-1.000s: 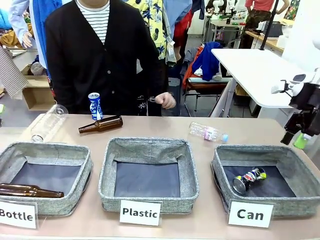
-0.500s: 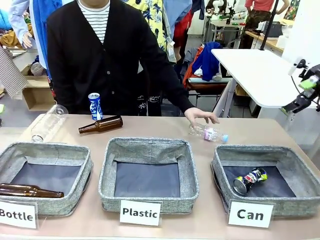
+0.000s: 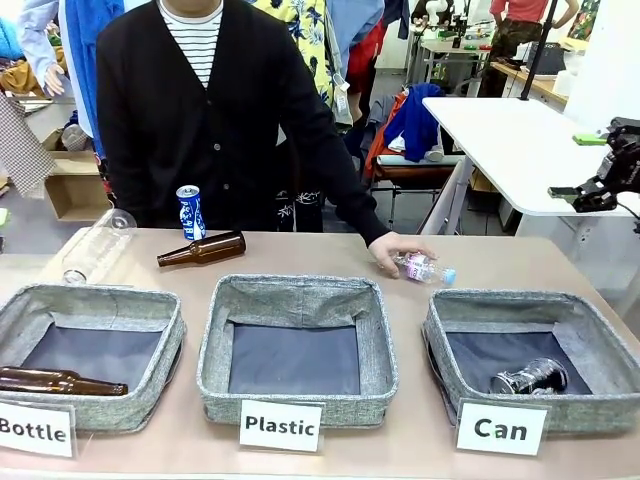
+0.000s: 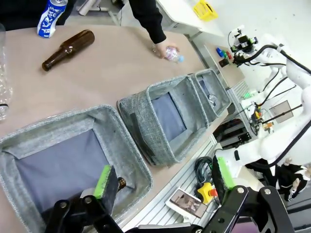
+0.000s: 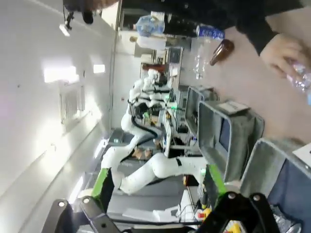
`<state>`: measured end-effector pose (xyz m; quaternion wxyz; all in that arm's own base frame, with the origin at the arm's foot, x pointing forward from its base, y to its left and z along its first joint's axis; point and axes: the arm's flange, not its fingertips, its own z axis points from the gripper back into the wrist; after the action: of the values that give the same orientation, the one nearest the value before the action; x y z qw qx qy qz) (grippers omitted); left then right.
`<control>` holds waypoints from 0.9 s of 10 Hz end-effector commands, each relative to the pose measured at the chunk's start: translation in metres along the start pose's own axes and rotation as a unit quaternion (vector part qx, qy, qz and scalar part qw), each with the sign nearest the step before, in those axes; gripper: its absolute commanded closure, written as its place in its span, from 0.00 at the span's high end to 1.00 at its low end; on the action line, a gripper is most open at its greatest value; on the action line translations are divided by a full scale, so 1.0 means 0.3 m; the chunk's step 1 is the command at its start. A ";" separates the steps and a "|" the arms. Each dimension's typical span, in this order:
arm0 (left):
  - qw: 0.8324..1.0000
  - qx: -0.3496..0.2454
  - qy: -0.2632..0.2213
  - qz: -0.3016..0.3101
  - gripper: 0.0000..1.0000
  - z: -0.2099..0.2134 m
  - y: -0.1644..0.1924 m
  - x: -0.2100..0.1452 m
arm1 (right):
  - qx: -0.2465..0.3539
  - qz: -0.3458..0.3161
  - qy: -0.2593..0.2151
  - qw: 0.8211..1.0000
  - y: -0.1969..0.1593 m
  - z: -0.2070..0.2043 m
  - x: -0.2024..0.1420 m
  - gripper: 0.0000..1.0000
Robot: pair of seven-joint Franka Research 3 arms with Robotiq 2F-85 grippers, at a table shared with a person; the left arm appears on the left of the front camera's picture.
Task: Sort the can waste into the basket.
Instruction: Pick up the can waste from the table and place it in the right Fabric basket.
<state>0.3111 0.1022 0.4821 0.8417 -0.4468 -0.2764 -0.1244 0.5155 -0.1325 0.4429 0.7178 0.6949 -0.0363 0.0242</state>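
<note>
Across the pale worktop [image 3: 520, 265], the crushed silvery-dark metal can [image 3: 530, 378] lies inside the grey woven-fabric basket [image 3: 590, 412] behind the white "Can" card [image 3: 500, 428], while the slim blue-and-white drink can [image 3: 190, 212] stands upright far to the left, beside a brown glass bottle [image 3: 202, 249]. Both the left pincer [image 4: 163, 177] and the right pincer [image 3: 600, 185] gape wide and empty, so the step in hand looks to be the second can: reach to it, grip its body and carry it over.

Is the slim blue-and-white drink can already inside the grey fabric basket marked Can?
No, the slim blue-and-white drink can stands upright on the beige table beside a brown glass bottle, outside the grey fabric basket marked Can.
</note>
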 end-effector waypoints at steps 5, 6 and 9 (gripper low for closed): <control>1.000 -0.002 0.000 0.005 1.00 0.003 -0.008 0.003 | -0.008 0.013 0.063 0.998 0.018 0.007 0.008 1.00; 1.000 -0.002 0.000 0.005 1.00 0.003 -0.008 0.003 | -0.008 0.013 0.063 0.998 0.018 0.007 0.008 1.00; 1.000 0.000 0.000 0.000 1.00 0.000 0.000 0.000 | -0.008 0.013 0.063 0.998 0.018 0.007 0.008 1.00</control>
<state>0.3112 0.1022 0.4822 0.8417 -0.4468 -0.2765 -0.1243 0.5155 -0.1315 0.4477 0.7232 0.6877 0.0041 0.0635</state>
